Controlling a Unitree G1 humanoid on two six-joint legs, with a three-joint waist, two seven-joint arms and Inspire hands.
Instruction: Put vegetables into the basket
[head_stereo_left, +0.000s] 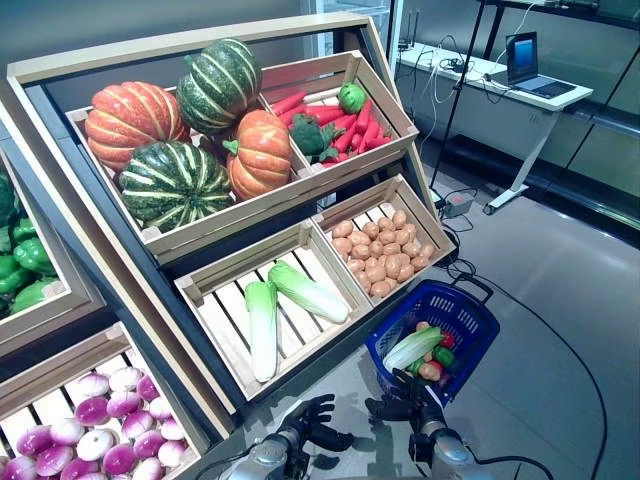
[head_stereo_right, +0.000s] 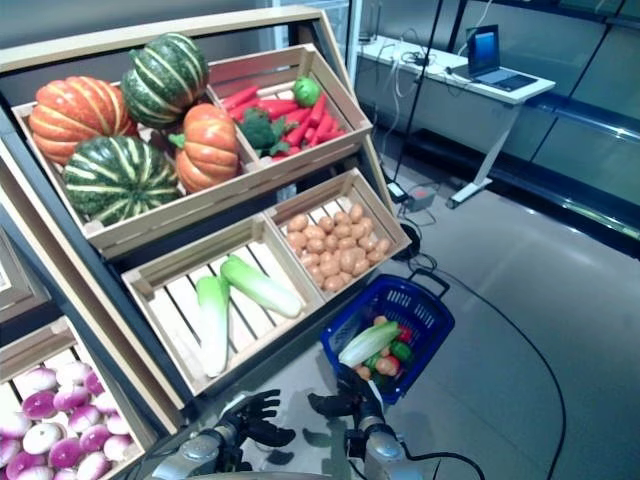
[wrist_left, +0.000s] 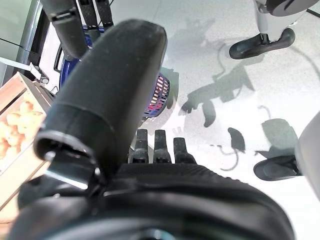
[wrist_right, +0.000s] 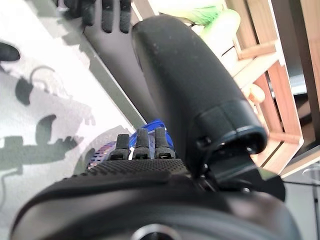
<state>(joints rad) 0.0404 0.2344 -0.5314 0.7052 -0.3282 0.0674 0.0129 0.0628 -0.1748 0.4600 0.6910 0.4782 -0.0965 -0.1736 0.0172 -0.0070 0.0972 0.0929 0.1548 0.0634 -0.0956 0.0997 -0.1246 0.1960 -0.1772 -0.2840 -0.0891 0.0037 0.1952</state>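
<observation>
A blue basket (head_stereo_left: 478, 322) stands on the floor at the foot of the wooden shelf. In it lie a napa cabbage (head_stereo_left: 412, 348) and a few small red and green vegetables (head_stereo_left: 436, 362). Two more napa cabbages (head_stereo_left: 262, 318) lie in the lower crate, with potatoes (head_stereo_left: 385, 255) in the crate beside it. My left hand (head_stereo_left: 312, 427) and right hand (head_stereo_left: 402, 408) hover low in front of the shelf, close together, just short of the basket. Both are open and hold nothing. The left wrist view shows straight fingers (wrist_left: 155, 146), and so does the right wrist view (wrist_right: 139, 142).
The upper crates hold pumpkins (head_stereo_left: 175, 130) and carrots with green vegetables (head_stereo_left: 340, 120). Purple-white onions (head_stereo_left: 90, 425) fill the low crate at the left, and green peppers (head_stereo_left: 25, 262) sit further up. A desk with a laptop (head_stereo_left: 525, 62) stands at the back right.
</observation>
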